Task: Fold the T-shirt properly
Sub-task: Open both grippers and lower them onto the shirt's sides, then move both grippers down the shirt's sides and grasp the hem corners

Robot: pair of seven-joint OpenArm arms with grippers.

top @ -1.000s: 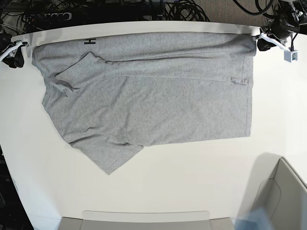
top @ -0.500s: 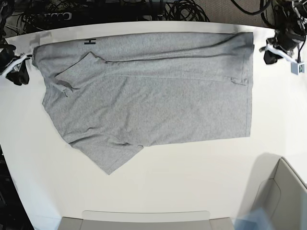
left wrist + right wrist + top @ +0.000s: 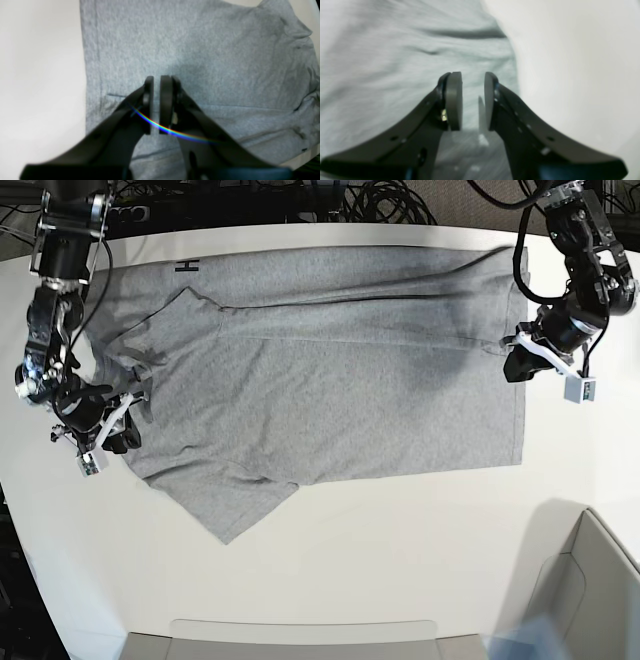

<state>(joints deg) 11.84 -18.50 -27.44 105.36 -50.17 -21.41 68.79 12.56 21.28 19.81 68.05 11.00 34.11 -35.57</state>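
The heather-grey T-shirt (image 3: 330, 380) lies spread sideways on the white table (image 3: 400, 560), its far long edge folded over, with a black letter "H" (image 3: 187, 267) showing at the far left. My left gripper (image 3: 515, 368) hovers at the shirt's right hem; in the left wrist view (image 3: 157, 85) its jaws stand a sliver apart over the cloth (image 3: 200, 50), holding nothing. My right gripper (image 3: 122, 432) sits at the shirt's left edge near a sleeve; in the right wrist view (image 3: 473, 82) it is narrowly open above the cloth (image 3: 395, 50).
A grey box (image 3: 590, 590) stands at the near right corner and a grey tray (image 3: 300, 640) at the near edge. Black cables (image 3: 300, 200) lie behind the table's far edge. Bare white table shows to the shirt's left, right and front.
Both grippers have come from the far table corners towards me, to the shirt's left and right edges. The shirt has not moved except at its far right corner.
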